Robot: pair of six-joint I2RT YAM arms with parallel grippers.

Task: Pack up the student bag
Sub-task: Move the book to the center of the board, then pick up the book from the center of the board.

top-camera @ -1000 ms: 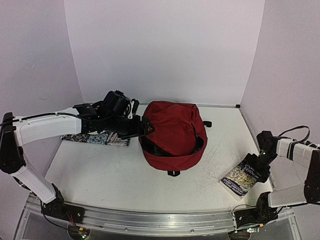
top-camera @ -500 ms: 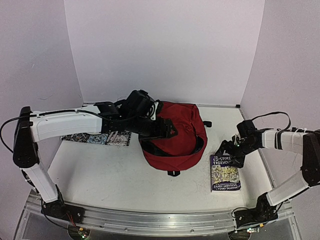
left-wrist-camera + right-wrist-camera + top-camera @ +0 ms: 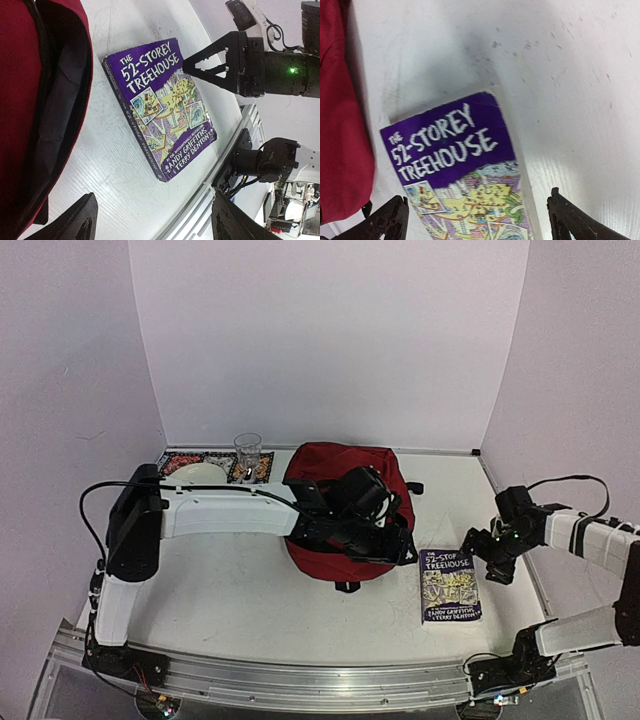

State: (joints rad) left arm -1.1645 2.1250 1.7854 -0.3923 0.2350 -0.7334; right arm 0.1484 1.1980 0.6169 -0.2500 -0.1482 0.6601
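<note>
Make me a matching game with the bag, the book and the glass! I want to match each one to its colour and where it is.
Things:
1. student bag
2. book
3. glass

Descriptions:
A. purple cover, lying flat on the table
B. see-through, standing at the back on a patterned mat
C. dark red, in the middle of the table

Pairs: 1-C, 2-A, 3-B
</note>
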